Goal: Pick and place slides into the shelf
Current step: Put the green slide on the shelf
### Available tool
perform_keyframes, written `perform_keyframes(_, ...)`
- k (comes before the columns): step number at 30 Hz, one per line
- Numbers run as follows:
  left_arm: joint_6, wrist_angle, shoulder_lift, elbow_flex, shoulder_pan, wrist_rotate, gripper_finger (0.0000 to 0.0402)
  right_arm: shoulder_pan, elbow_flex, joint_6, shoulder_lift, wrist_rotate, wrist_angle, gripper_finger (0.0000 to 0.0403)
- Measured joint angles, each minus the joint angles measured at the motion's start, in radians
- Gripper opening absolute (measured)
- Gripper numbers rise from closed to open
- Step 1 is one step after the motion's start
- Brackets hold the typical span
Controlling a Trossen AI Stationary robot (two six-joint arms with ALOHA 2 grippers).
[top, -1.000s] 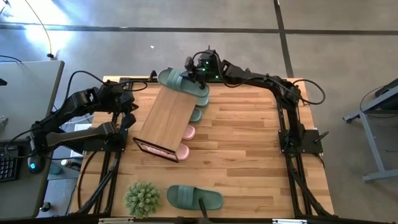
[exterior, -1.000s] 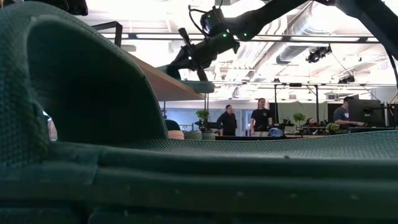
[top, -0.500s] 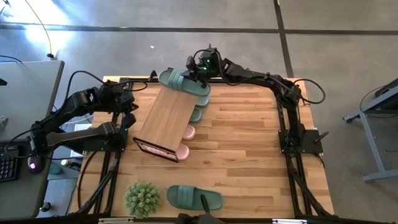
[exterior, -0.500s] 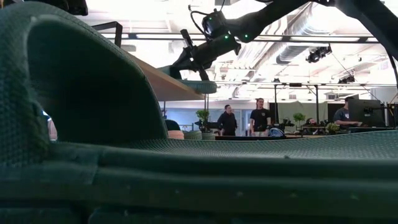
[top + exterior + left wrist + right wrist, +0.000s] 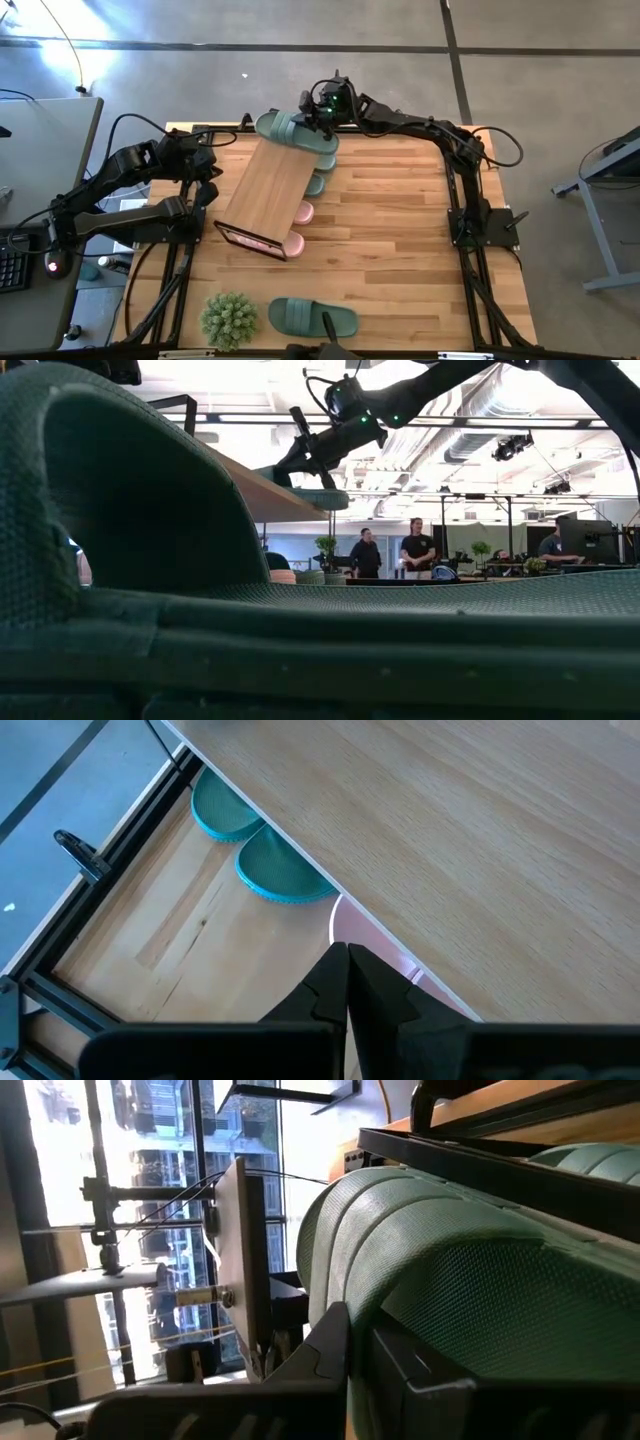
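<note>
The shelf (image 5: 268, 192) stands left of the table's middle, its bamboo top (image 5: 480, 840) on a black frame. One sage-green slide (image 5: 296, 136) lies flat on the top board's far end and overhangs it. My right gripper (image 5: 310, 118) is shut at that slide's far side, by the strap (image 5: 430, 1230). Pink slides (image 5: 294, 243) and two green slides (image 5: 315, 184) lie under the board, their ends sticking out on the right. Another green slide (image 5: 312, 317) lies at the near edge. My left gripper (image 5: 206, 190) is shut, close beside the shelf's left side. My right gripper (image 5: 350, 1320) has its shut fingers against the green slide at the foot of the strap (image 5: 400, 1295), slanting down from the table's far right. The strap shows between the fingers. The slide rests sole-down on the shelf's top board.
A spiky green plant ball (image 5: 228, 318) sits at the near edge, left of the near slide, which fills the low view's foreground (image 5: 150, 560). Bare tabletop (image 5: 400, 230) lies right of the shelf. People stand in the room beyond the table (image 5: 415, 550).
My right gripper has shifted a little toward the table's right. The green slide on the shelf top has slid slightly the same way. Both have since stayed still.
</note>
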Motion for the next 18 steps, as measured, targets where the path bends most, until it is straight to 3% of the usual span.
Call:
perform_keyframes(6, 0.000, 0.000, 0.000, 0.000, 0.000, 0.000, 0.0001, 0.000, 0.000, -0.007, 0.000, 0.004, 0.000, 0.0006)
perform_keyframes(18, 0.000, 0.000, 0.000, 0.000, 0.000, 0.000, 0.0001, 0.000, 0.000, -0.006, 0.014, 0.040, 0.013, 0.0085)
